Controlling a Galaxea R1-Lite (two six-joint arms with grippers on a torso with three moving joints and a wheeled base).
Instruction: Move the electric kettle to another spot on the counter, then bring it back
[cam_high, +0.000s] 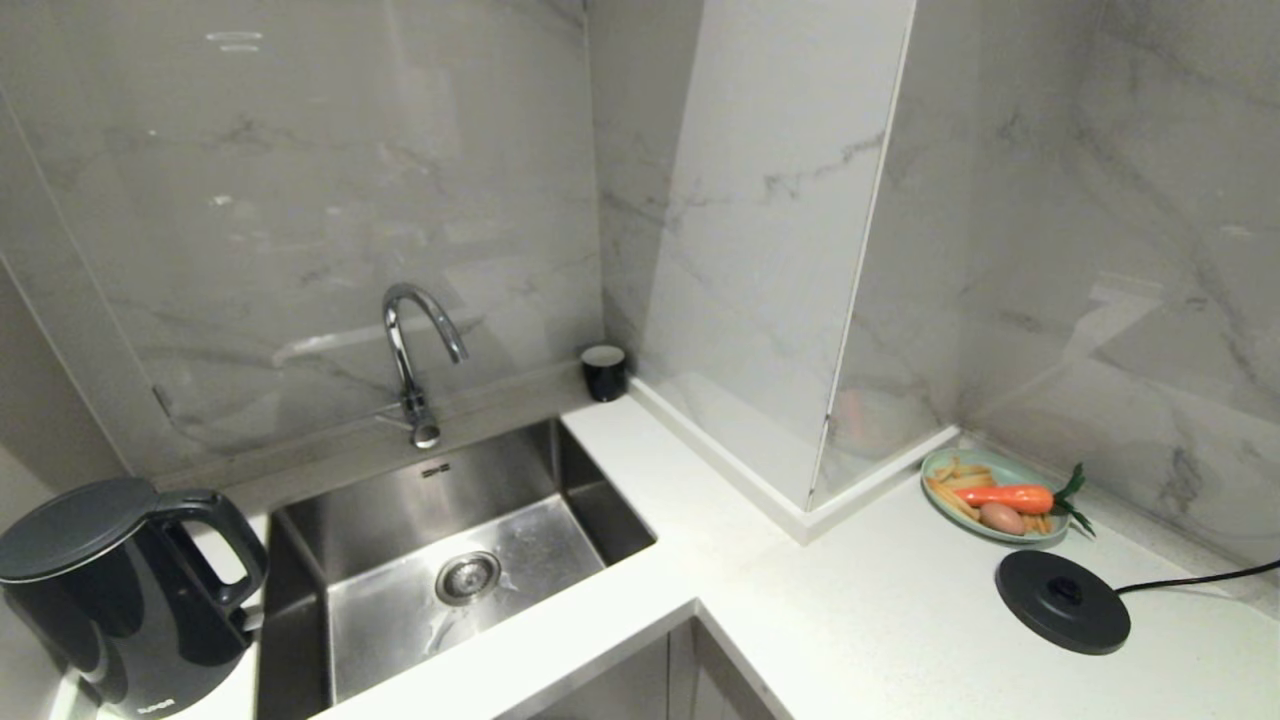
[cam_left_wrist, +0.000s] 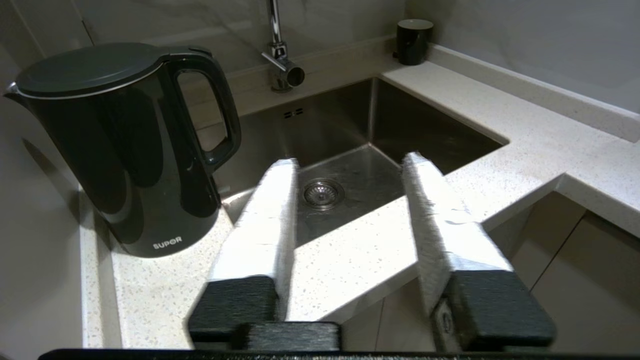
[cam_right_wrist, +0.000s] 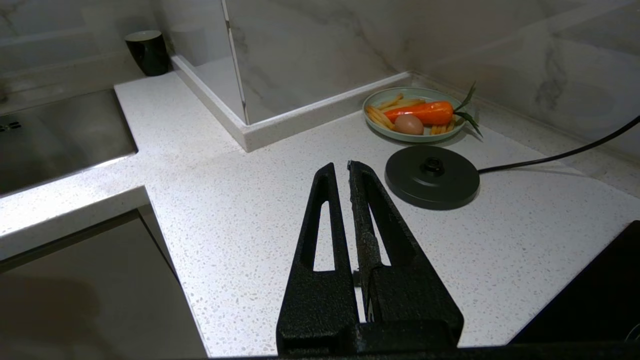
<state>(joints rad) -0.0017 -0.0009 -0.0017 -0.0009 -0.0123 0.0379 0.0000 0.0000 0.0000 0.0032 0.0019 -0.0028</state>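
Kettle (cam_high: 120, 600) placement says most about where the job stands: the electric kettle sits upright on the table (cam_high: 900, 620), on the narrow strip at the far left end, just beside the left rim of the sink (cam_high: 300, 530). Its loop handle faces the basin side, toward the middle of the table, which leaves the handle open to an approach from that side. Its round corded base (cam_high: 1062, 601) lies well apart from it, near the right end of the table, just in front of a green plate (cam_high: 935, 470) of toy food by the back wall. Since kettle and base are separated, my reading is that the kettle is at its "other spot" and the return trip to the base is what remains, though the frames alone cannot confirm that.

Neither arm appears in the head view. In the left wrist view, the left end effector (cam_left_wrist: 345, 167) hangs off the table's front edge, its white-padded fingers (cam_left_wrist: 270, 210) apart with nothing between them, clear of the kettle. In the right wrist view, the right end effector (cam_right_wrist: 340, 170) hovers above the table short of the base, its black fingers (cam_right_wrist: 325, 220) pressed almost together and empty, apparently parked. A small black cup (cam_high: 604, 372) stands at the back corner behind the sink.
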